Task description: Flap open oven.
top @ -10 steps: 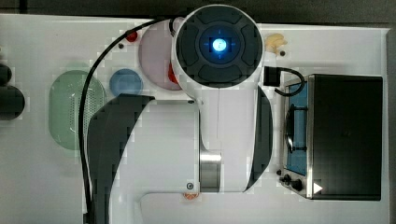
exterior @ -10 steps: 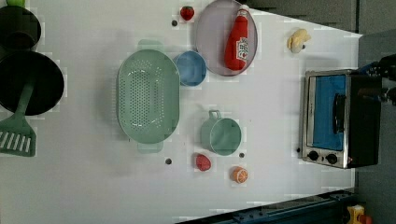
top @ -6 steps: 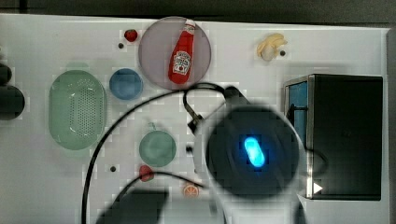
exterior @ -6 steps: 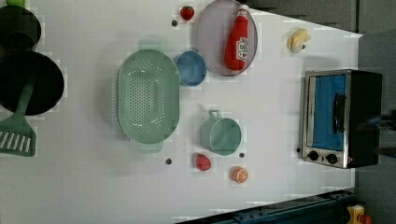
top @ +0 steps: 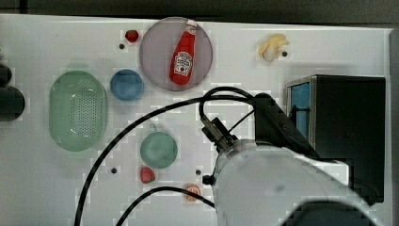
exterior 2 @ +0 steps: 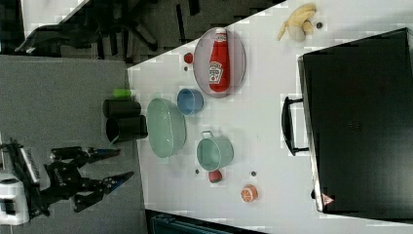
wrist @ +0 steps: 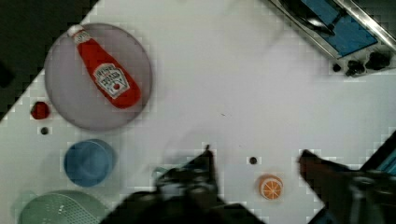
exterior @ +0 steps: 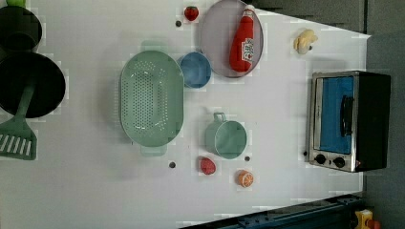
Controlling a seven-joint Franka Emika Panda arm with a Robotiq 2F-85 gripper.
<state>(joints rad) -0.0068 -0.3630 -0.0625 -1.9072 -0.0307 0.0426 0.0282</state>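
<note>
Oven: sitting at the 3 o'clock edge of the white tabletop in the left view, flap door closed, blue glass facing the tabletop's middle, dark bar handle across it, knobs toward 6 o'clock.

Gripper: hanging above the tabletop in the wrist view, fingers spread with white surface between them, pinching nothing; an orange slice is visible in that gap, far below.

Arm: covering the 5 o'clock part of the top view, overlapping the oven's front corner.

Open room: a wide bare strip is lying between the oven's door and the green mug.

Edges: banana near the 1 o'clock corner; ketchup bottle lying on a plate at 12 o'clock; colander and blue bowl left of centre.
</note>
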